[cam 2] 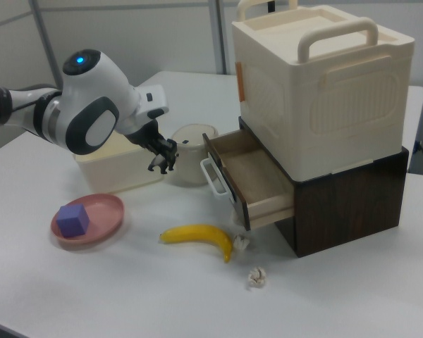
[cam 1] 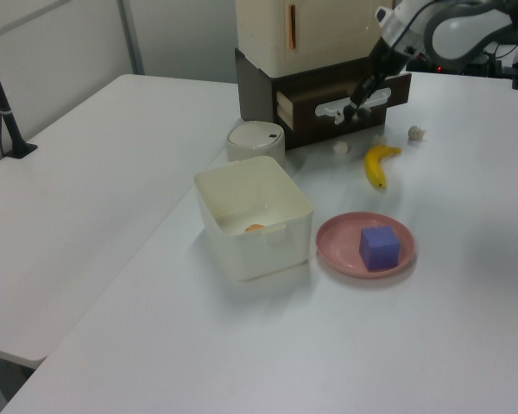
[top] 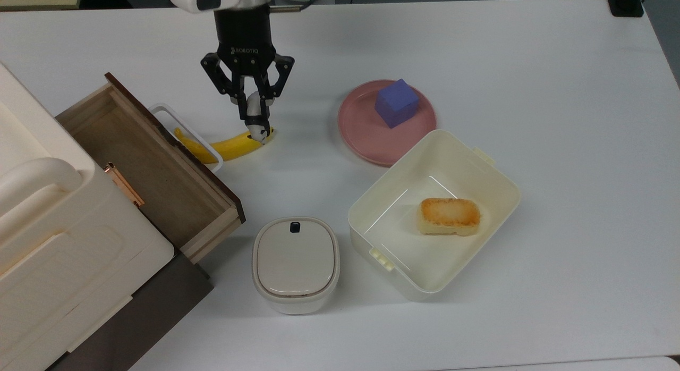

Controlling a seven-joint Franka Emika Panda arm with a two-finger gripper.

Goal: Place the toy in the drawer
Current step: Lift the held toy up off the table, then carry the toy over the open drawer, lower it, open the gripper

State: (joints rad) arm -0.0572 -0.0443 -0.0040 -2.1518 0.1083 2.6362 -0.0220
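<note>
Claw point(top: 254, 121) is hanging above the counter point(top: 531, 68), fingers pinched in on the toy point(top: 257, 127), which is sitting between the tips, lifted off the surface. In the top view the toy is overlapping the banana's point(top: 228, 146) right end; the right view is showing the claw point(cam 2: 162, 160) raised well above the banana point(cam 2: 197, 236), so probably no contact. Drawer point(top: 154, 169) is standing pulled open under the cream box point(cam 2: 317, 84), at the top view's left of the claw, white loop handle point(top: 183, 134) facing the banana. Purple cube point(top: 396, 102) is sitting on the pink plate point(top: 361, 132), open tub point(top: 494, 201) is holding a bread piece point(top: 449, 216), lidded pot point(top: 295, 262) is standing just beside the tub.
</note>
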